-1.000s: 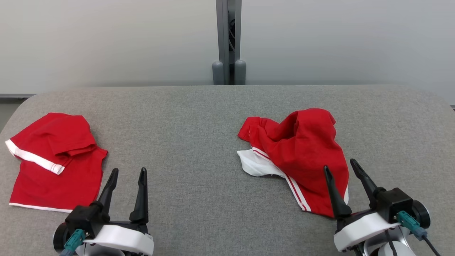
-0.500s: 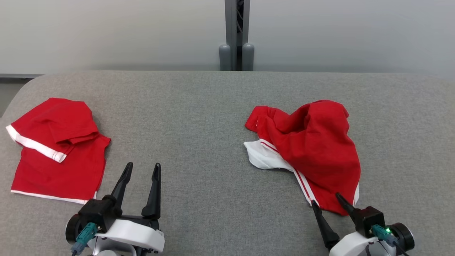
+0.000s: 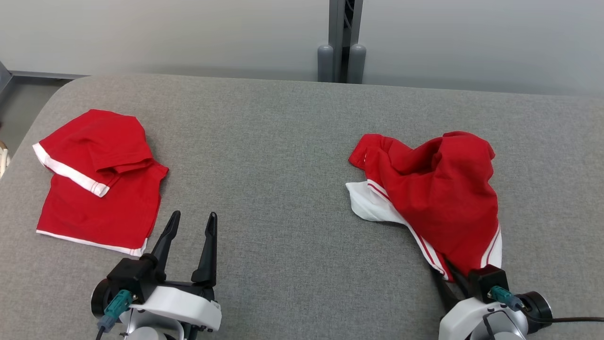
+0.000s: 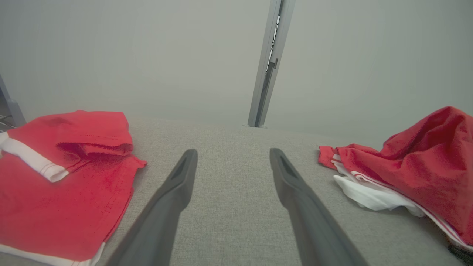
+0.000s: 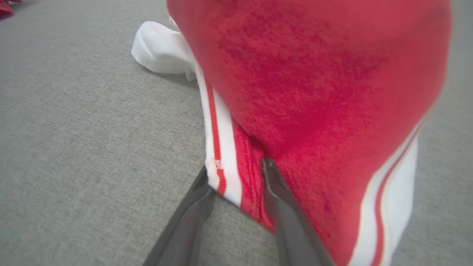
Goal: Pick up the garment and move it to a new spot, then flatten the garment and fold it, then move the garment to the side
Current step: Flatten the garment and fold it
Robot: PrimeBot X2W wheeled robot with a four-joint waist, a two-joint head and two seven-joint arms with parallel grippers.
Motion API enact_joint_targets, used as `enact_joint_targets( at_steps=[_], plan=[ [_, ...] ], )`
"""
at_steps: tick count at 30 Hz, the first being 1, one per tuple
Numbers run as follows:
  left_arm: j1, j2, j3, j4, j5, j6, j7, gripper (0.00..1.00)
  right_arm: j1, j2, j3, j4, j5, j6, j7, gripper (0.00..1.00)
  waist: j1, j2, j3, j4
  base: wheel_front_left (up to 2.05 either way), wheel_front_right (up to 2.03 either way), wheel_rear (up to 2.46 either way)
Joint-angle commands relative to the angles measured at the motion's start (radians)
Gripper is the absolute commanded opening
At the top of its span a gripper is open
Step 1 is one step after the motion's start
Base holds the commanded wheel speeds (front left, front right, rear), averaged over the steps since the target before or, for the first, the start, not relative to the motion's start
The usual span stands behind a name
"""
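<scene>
A crumpled red garment (image 3: 439, 189) with white striped trim lies on the right half of the grey table (image 3: 283, 141); it also shows in the left wrist view (image 4: 425, 173). My right gripper (image 3: 449, 273) is at its near corner, one fingertip under the cloth, the other on top of it. In the right wrist view the garment (image 5: 314, 74) looms close, and the gripper (image 5: 235, 168) straddles the striped hem corner, jaws narrowed but still apart. My left gripper (image 3: 193, 217) stands open over bare table, nothing between its fingers (image 4: 177, 184).
A second red garment (image 3: 99, 179), folded, lies at the table's left end, just left of my left gripper, and shows in the left wrist view (image 4: 63, 177). A grey post (image 3: 340, 42) stands behind the table's far edge against a pale wall.
The camera has swung, shifting the whole picture. My right gripper has come down to the garment's near corner and its jaws have narrowed around the hem. The left gripper stays open.
</scene>
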Motion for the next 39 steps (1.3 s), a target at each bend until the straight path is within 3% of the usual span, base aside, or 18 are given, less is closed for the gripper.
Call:
enact_joint_targets(
  at_steps=[1,6,9,16,21,24,27,32,39],
  plan=[
    [-0.013,0.003,-0.002,0.002,-0.005,0.0,-0.004,1.0,-0.001,0.001,0.008,0.002,0.012,0.0,0.004,0.0,0.0,0.0,-0.002,0.003,0.0,0.0,0.0],
    [-0.012,0.003,-0.015,0.008,-0.015,0.006,-0.004,1.0,-0.013,0.004,0.031,-0.053,0.054,0.0,0.002,0.0,0.0,0.0,-0.018,0.012,0.0,0.0,0.0],
    [-0.008,0.003,-0.023,0.01,-0.024,0.012,-0.004,1.0,-0.03,0.007,0.099,-0.085,0.087,0.0,0.002,0.0,0.0,0.0,-0.033,0.018,0.0,0.0,0.0],
    [0.006,0.004,-0.051,0.019,-0.05,0.022,-0.004,1.0,-0.202,0.007,0.397,-0.086,0.18,0.0,0.002,0.0,0.0,0.0,-0.077,0.04,0.0,0.0,0.0],
    [0.027,0.004,-0.076,0.026,-0.067,0.034,-0.004,1.0,-0.405,0.008,0.632,-0.158,0.385,0.0,0.007,0.0,0.0,0.0,-0.106,0.063,0.0,0.0,0.0],
    [0.033,0.003,-0.093,0.028,-0.073,0.038,-0.004,1.0,-0.525,0.008,0.722,-0.226,0.529,0.0,0.006,0.0,0.0,0.0,-0.119,0.077,0.0,0.0,0.0],
    [0.044,0.003,-0.098,0.027,-0.08,0.044,-0.004,1.0,-0.634,0.004,0.715,-0.287,0.656,0.0,0.001,0.0,0.0,0.0,-0.124,0.083,0.0,0.0,0.0],
    [0.045,0.003,-0.094,0.018,-0.083,0.052,-0.004,1.0,-0.702,-0.005,0.558,-0.375,0.732,0.0,0.001,0.0,0.0,0.0,-0.115,0.074,0.0,0.0,0.0],
    [0.032,0.003,-0.086,0.014,-0.082,0.046,-0.004,1.0,-0.625,-0.113,0.494,-0.242,0.756,0.0,0.002,0.0,0.0,0.0,-0.089,0.037,0.0,0.0,0.0]
  ],
)
